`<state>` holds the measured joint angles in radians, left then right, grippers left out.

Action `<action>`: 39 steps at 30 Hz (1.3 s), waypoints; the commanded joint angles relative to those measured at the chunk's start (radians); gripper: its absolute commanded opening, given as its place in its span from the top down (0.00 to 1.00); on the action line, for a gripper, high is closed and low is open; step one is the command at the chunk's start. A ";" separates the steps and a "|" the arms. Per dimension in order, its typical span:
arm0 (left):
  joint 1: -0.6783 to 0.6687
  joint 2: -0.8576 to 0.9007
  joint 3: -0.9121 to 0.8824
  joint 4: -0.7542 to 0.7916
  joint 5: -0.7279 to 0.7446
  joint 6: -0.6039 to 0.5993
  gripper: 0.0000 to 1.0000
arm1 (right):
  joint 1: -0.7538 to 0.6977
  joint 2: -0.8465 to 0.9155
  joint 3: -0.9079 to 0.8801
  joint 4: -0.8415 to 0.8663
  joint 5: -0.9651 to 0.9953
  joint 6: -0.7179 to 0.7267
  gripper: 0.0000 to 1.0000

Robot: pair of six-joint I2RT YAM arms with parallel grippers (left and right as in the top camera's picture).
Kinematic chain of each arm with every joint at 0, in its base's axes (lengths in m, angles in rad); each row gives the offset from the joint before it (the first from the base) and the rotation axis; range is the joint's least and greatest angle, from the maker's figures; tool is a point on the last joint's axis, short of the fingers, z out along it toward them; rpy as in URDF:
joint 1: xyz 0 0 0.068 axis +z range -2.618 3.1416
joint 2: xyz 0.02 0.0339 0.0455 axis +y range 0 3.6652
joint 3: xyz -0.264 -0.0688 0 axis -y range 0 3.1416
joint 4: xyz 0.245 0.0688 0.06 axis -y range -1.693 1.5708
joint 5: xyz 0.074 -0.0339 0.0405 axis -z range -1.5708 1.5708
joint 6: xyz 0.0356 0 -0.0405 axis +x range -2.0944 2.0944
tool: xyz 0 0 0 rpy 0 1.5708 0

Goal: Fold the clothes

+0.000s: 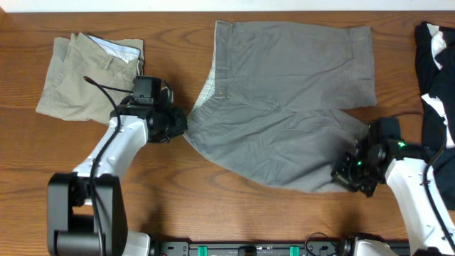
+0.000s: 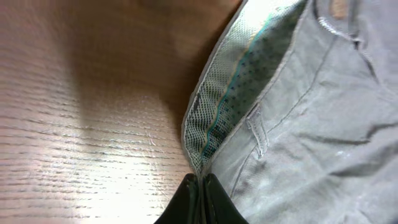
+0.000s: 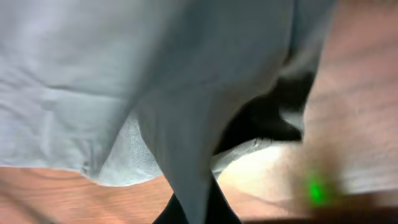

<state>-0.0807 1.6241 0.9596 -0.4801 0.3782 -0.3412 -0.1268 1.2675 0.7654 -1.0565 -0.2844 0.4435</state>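
Observation:
The clothes, a pair of mid-grey shorts, lie spread flat across the middle of the table, waistband to the left, legs to the right. My left gripper is shut on the waistband's near corner; in the left wrist view the speckled waistband lining runs down into the pinched fingers. My right gripper is shut on the hem of the near leg. In the right wrist view a fold of grey cloth rises from the closed fingers, lifted a little off the wood.
Folded beige-khaki shorts lie at the back left, just behind the left arm. A black-and-white garment lies at the right edge, beside the right arm. Bare wood shows along the front of the table.

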 commanded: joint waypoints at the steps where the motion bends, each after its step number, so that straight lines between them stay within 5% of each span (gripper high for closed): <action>1: 0.000 -0.047 -0.005 -0.013 -0.044 0.034 0.94 | -0.006 -0.014 0.037 0.004 -0.007 -0.045 0.94; 3: 0.000 -0.052 -0.005 -0.021 -0.060 0.035 0.94 | -0.006 -0.012 0.036 0.000 -0.001 -0.045 0.76; 7: 0.000 -0.051 -0.006 -0.033 -0.058 0.034 0.94 | -0.005 -0.011 0.013 -0.033 0.000 -0.044 0.60; 14: 0.000 -0.051 -0.006 -0.036 -0.058 0.034 0.94 | -0.003 -0.011 -0.130 -0.059 -0.068 0.007 0.55; 20: 0.000 -0.051 -0.006 -0.035 -0.058 0.035 0.94 | -0.003 -0.011 -0.246 -0.004 -0.090 0.089 0.62; 31: 0.000 -0.051 -0.006 -0.035 -0.058 0.035 0.93 | -0.004 -0.011 -0.312 0.079 -0.063 0.163 0.47; 34: 0.000 -0.051 -0.006 -0.035 -0.058 0.035 0.93 | -0.004 -0.011 -0.340 0.089 -0.051 0.166 0.54; 36: 0.000 -0.051 -0.006 -0.034 -0.058 0.034 0.94 | -0.004 -0.011 -0.346 0.109 -0.053 0.170 0.79; 39: 0.000 -0.051 -0.006 -0.034 -0.058 0.035 0.93 | -0.004 -0.011 -0.345 0.127 -0.066 0.169 0.96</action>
<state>-0.0814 1.5837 0.9596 -0.5129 0.3336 -0.3164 -0.1268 1.2617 0.4263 -0.9409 -0.3500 0.6010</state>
